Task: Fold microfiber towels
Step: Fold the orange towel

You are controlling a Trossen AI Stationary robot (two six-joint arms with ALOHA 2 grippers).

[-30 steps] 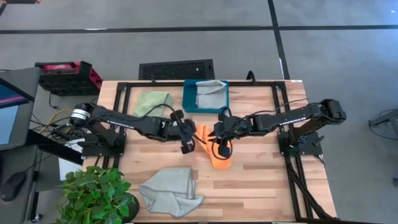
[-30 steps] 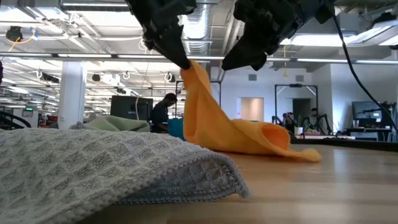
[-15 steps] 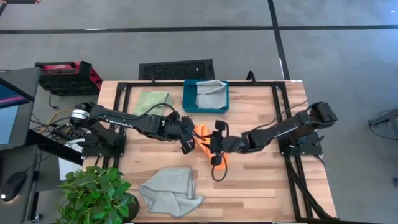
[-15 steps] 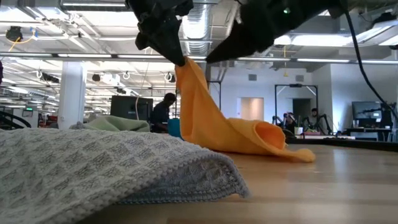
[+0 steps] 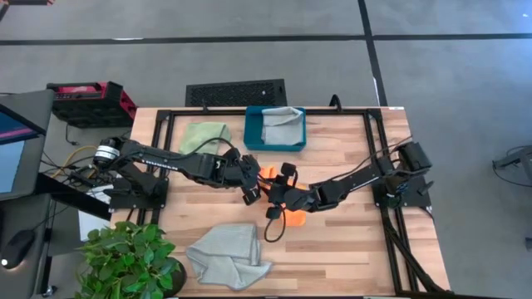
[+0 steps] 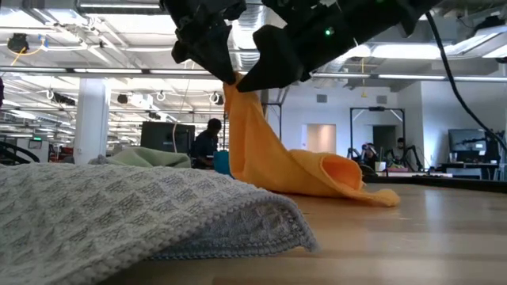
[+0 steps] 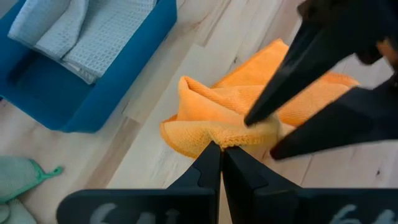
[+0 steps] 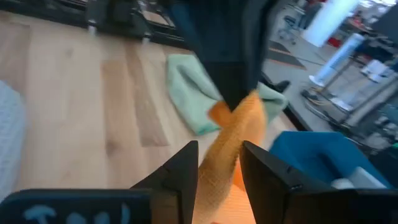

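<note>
The orange towel point(image 5: 296, 219) is raised at one end in the middle of the table. My left gripper point(image 5: 249, 191) is shut on that raised end point(image 6: 234, 89). My right gripper point(image 5: 276, 202) is open right beside it. Its two fingers stand on either side of the raised orange fold point(image 8: 225, 155), just below my left gripper point(image 8: 231, 62). A pale grey towel point(image 5: 226, 254) lies crumpled at the near edge. A light green towel point(image 5: 205, 135) lies at the far left. Another pale grey towel point(image 5: 283, 118) lies in the teal tray point(image 5: 254, 137). My left gripper pinches a bunched edge of the orange towel point(image 7: 219, 140) between its two fingertips, coming from above. The towel hangs slack below the fingers in several folds, and its lower end point(image 6: 348, 178) rests on the table. My right gripper's open fingers point(image 7: 271, 107) straddle the same raised edge; whether they touch it I cannot tell.
A potted plant point(image 5: 129, 257) stands at the table's near left corner. The teal tray stands at the far middle. Bare wood point(image 5: 357, 241) lies to the near right. The grey towel point(image 6: 119, 214) fills the foreground of the low view.
My right gripper has come toward the table's left, to the orange towel's raised end, until it is close beside my left gripper, and it stays open. My left gripper keeps its hold. The towel's raised end has shifted slightly left.
</note>
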